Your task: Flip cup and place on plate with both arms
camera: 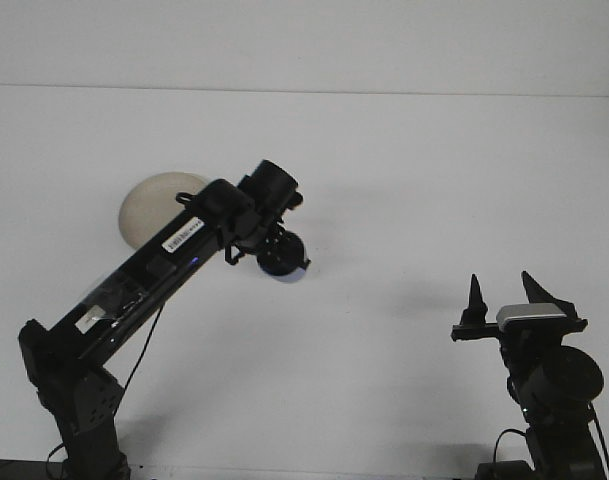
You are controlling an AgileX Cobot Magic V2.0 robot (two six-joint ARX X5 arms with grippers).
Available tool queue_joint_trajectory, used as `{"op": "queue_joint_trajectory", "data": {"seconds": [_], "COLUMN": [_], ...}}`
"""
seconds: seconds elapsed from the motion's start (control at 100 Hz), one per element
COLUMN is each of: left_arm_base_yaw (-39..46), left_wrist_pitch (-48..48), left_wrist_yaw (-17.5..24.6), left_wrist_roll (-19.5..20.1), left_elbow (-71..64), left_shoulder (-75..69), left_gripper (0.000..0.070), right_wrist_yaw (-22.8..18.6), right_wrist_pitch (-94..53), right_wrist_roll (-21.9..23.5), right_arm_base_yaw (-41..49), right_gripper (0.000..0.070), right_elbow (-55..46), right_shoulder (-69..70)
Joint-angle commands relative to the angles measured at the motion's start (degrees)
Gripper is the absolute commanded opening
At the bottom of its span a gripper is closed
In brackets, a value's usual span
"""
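Note:
My left arm reaches across the table's middle, and its gripper (281,256) is shut on a blue cup (285,265) held above the table, tilted with its pale rim showing below. A cream plate (156,197) lies on the table at the upper left, partly hidden behind the left arm. The cup hangs to the right of the plate, apart from it. My right gripper (504,298) stands at the lower right, open, its two dark fingers pointing up with nothing between them.
The white table (404,180) stretches to a back edge where the wall starts. The left arm's base (74,400) and the right arm's base (549,400) sit at the near edge.

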Motion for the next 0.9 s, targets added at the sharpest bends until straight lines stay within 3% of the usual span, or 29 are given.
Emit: {"op": "queue_joint_trajectory", "data": {"seconds": [0.0,0.41,0.89], "left_arm_base_yaw": [2.9,25.9,32.2], "left_wrist_pitch": [-0.4,2.6,3.7], "left_wrist_yaw": [-1.7,-2.2,-2.2], "left_wrist_roll": [1.1,1.1,1.1], "left_elbow": [3.3,5.4,5.4], "left_shoulder": [1.0,3.3,11.4], "left_gripper": [0.0009,0.001,0.001], "right_wrist_yaw": [0.1,0.1,0.1], "right_wrist_pitch": [0.6,0.6,0.6], "right_wrist_roll": [-0.4,-0.4,-0.4], "right_arm_base_yaw": [0.1,0.1,0.1], "right_gripper": [0.052,0.052,0.052], "right_elbow": [0.4,0.4,0.4], "right_shoulder": [0.1,0.1,0.1]}}
